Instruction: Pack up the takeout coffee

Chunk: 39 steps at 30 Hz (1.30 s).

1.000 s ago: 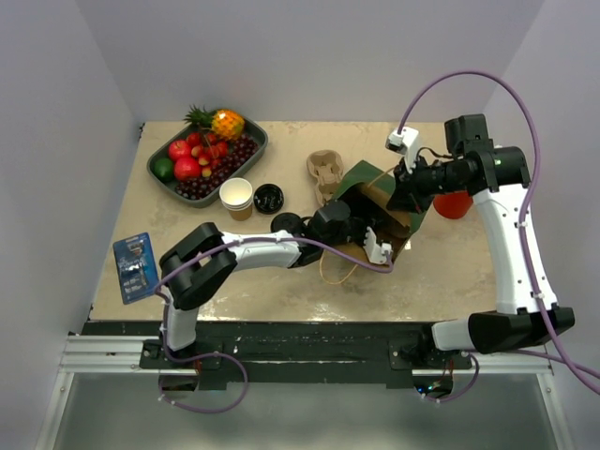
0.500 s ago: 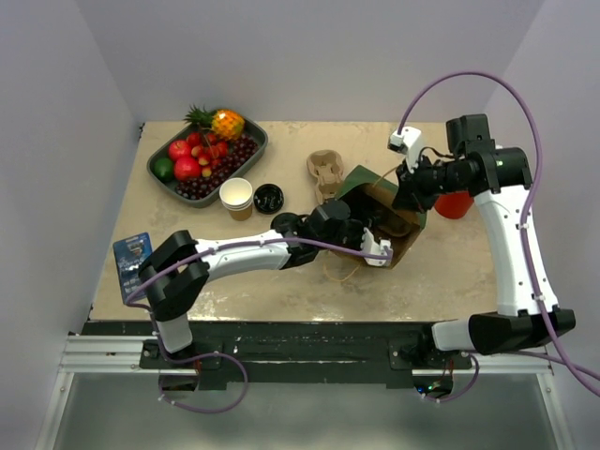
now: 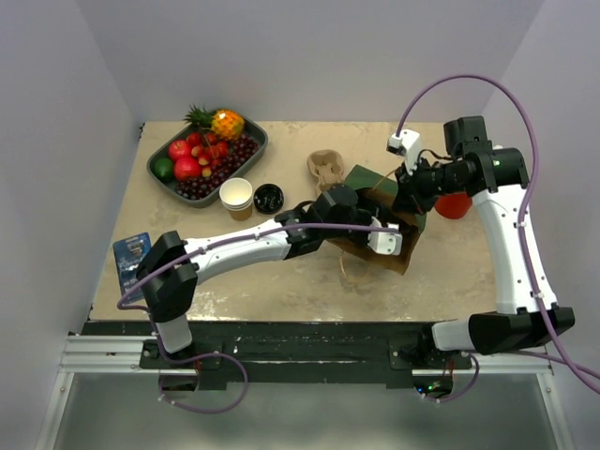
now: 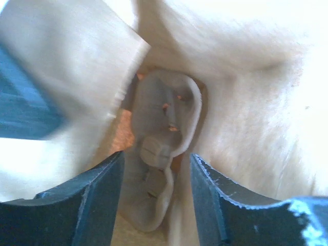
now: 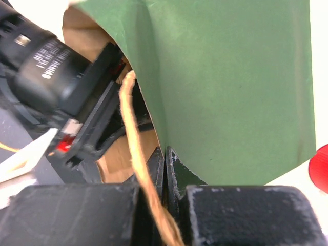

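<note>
A green paper bag (image 3: 367, 180), brown inside, lies tipped at the table's centre right. My right gripper (image 3: 405, 192) is shut on the bag's rim (image 5: 165, 151) beside the twine handle (image 5: 134, 143). My left arm reaches into the bag's mouth. There my left gripper (image 4: 156, 159) is open, and a grey pulp carrier (image 4: 164, 128) lies just beyond its fingertips between kraft walls. The takeout coffee, a kraft cup (image 3: 236, 197) that is white inside, stands outside the bag at the left. A black lid (image 3: 268, 197) lies next to it.
A dark tray (image 3: 258, 141) of fruit sits at the back left. A pulp carrier (image 3: 323, 167) lies behind the bag. A red cup (image 3: 453, 204) stands to the right of my right gripper, its edge (image 5: 320, 161) showing in the right wrist view. A blue card (image 3: 134, 265) lies at the left edge.
My left arm has risen a little, and its jaws have opened wider. The bag has shifted a little. The right arm has barely moved.
</note>
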Each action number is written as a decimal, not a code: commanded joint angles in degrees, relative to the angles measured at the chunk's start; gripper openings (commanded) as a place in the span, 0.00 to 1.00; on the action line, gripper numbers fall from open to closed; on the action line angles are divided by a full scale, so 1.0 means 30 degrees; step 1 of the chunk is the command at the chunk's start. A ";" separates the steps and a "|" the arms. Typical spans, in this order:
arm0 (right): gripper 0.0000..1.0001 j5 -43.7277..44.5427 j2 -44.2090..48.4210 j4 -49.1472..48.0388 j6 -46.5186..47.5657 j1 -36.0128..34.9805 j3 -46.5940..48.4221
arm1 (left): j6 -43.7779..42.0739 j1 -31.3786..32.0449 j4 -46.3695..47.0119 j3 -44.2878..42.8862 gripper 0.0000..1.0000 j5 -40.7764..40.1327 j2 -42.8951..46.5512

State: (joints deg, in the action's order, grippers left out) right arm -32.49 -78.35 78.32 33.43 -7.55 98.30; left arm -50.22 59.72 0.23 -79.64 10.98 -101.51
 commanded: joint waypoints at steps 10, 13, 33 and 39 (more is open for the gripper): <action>0.00 -0.0302 -0.0838 0.1460 -0.0684 0.0496 0.1217 | 0.5776 -0.1623 -0.2650 -0.3802 0.54 0.4931 0.0965; 0.00 -0.0449 -0.0779 0.1490 -0.0713 0.0730 0.1071 | 0.7099 -0.3206 -0.4963 -0.5794 0.57 0.8922 0.1142; 0.00 -0.2617 -0.0252 0.1490 -0.1007 0.1023 0.3034 | -0.1862 -0.3796 -1.2495 -0.3337 0.61 0.8644 0.6299; 0.00 -0.2734 -0.0252 0.1490 -0.0978 0.1023 0.2946 | -0.3301 -0.2858 -1.4489 -0.3806 0.60 0.7735 0.6387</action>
State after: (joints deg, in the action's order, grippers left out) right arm -38.11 -80.60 78.22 31.38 -4.47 106.06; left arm -55.44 49.30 -38.57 -89.25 34.44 -84.29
